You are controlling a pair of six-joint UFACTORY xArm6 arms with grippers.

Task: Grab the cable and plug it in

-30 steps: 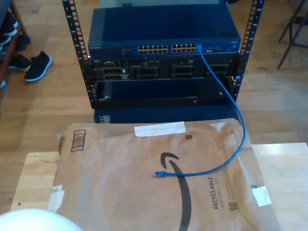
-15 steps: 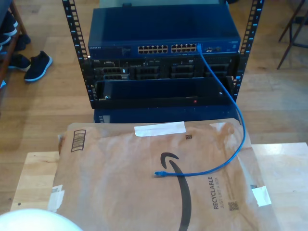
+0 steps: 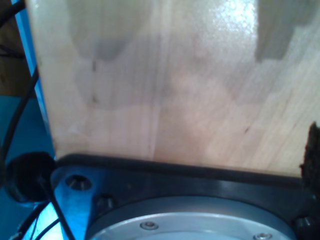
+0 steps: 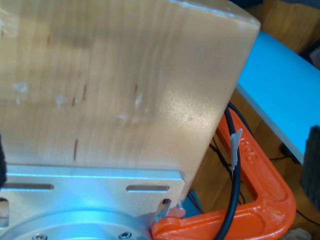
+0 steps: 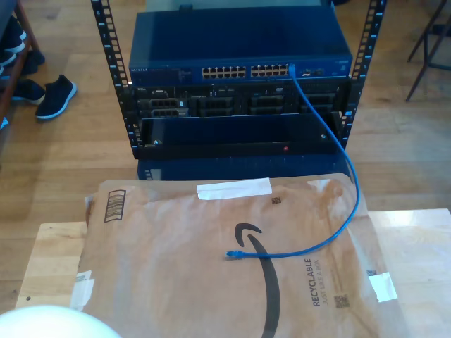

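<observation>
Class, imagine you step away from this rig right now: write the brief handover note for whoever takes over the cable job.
Grippers: my first and second gripper are both open; nothing is visibly held.
Cable: one end is plugged into the network switch at the exterior view's right; its free plug lies on the brown paper package.
Done: nothing grasped.
Left: grab the free plug and plug it into a port.

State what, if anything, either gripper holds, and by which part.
Nothing is held. The blue cable lies loose on the cardboard box, its free plug untouched, the other end plugged into the switch.
</observation>
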